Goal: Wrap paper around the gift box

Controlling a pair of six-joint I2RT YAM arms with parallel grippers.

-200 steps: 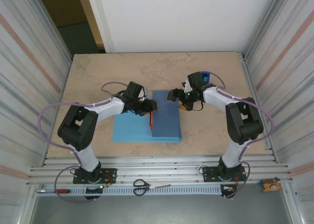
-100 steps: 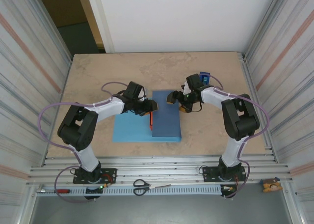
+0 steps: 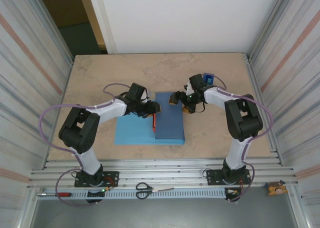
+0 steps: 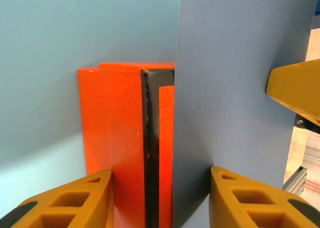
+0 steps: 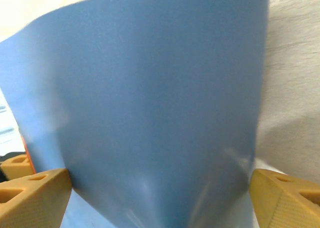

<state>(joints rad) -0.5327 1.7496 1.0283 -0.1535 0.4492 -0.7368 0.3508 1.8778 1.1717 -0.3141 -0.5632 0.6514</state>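
Slate-blue on top, light blue underneath: the large thin sheet of paper (image 3: 134, 133) lies in the middle of the beige table (image 3: 100, 73), and its darker flap is folded over from 3 o'clock towards 9 o'clock. The small, low, bright orange gift box (image 4: 115, 138) sits under that flap. Just a strip of it peeks out along the flap's 9 o'clock edge, dark rim showing.

The left gripper (image 3: 151, 109) is right at that edge. Its jaws are about half spread and set astride the line where orange meets slate. The box's edge and the paper flap are pinched between them.

The right gripper (image 3: 178, 102) is over at the flap's 1 o'clock corner with its jaws spread wide. The paper bows up between its yellow fingers (image 5: 35, 198), and nothing is clamped there.

Here's what matters, in my judgement. The flap's free edge runs 12 to 6 in the overhead view, directly under the left gripper. The uncovered light-blue half lies off to 9 o'clock of the box. The left arm is the nearer one to hold that edge down or bring the other side over. The right arm is placed to steady the far end.
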